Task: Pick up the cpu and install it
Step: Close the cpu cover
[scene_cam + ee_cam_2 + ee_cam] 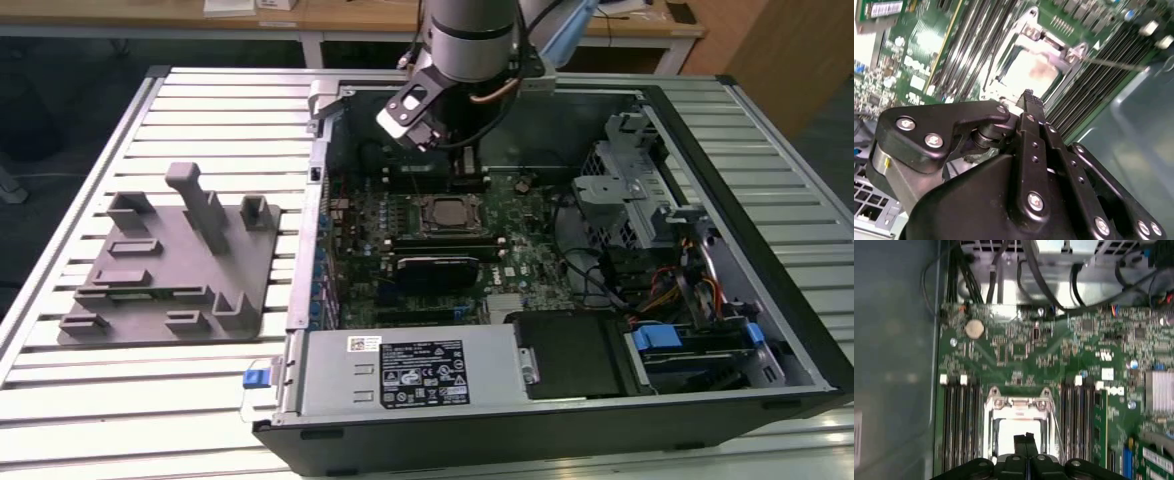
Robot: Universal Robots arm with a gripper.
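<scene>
The cpu (445, 212) is a pale silvery square lying flat in the motherboard socket inside the open computer case. The socket's metal frame (1018, 402) surrounds it. In both wrist views the cpu (1006, 432) (1040, 70) sits just beyond the fingertips. My gripper (424, 138) hangs over the case's rear part, a little above and behind the socket. Its two black fingers (1021, 441) are pressed together with nothing between them, so the gripper (1027, 439) (1029, 96) is shut and apart from the chip.
Memory slots (959, 425) flank the socket, and a thin wire lever (1055, 427) runs along one side. The case also holds a power supply (400, 370), a drive cage (641, 200) and cables. A grey fixture plate (174, 265) lies on the slatted table at the exterior view's left.
</scene>
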